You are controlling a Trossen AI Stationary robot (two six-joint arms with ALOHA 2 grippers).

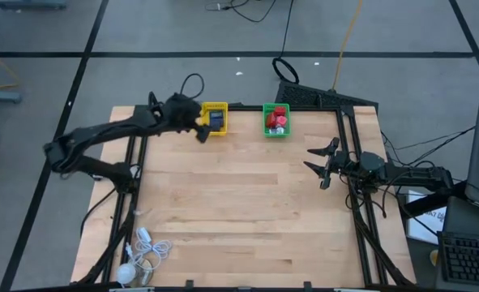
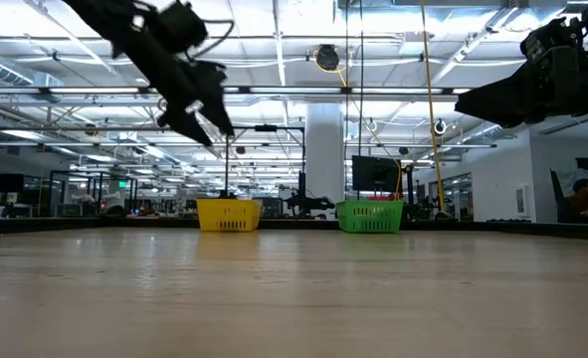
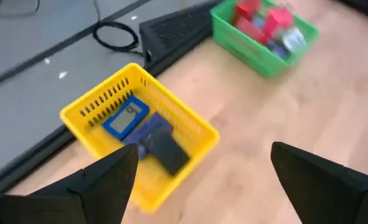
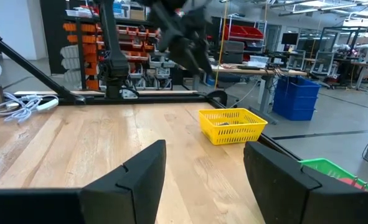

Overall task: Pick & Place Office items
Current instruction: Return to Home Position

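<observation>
Left gripper [image 3: 202, 155] hung wide open, empty, just beside the yellow basket [image 3: 96, 102]; pulling away low could have snagged its rim. Right gripper [image 4: 205, 148] sat open, empty, well apart.

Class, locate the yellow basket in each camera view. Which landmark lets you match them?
High view: yellow basket at the table's far edge, left of centre.
Low view: basket far across, left of centre.
Left wrist view: basket centre-left, large.
Right wrist view: basket right of centre.
Shared landmark: the green basket beside it.
</observation>
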